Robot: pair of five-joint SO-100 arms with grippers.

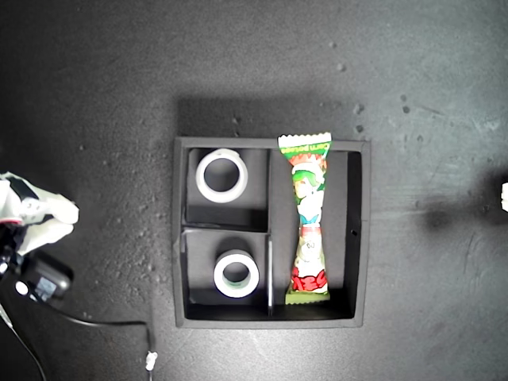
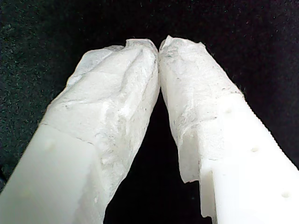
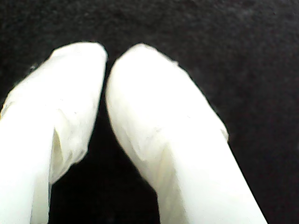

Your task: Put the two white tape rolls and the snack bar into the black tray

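My first gripper: tips meeting, nothing between them, dark surface beneath. My second gripper: tips nearly together, nothing held, blurred.

Exterior view: black tray lies mid-table. Plain white tape roll lies in one small square compartment; greenish-core tape roll in the other. Snack bar lies lengthwise in the long compartment, one crimped end over the tray's rim.
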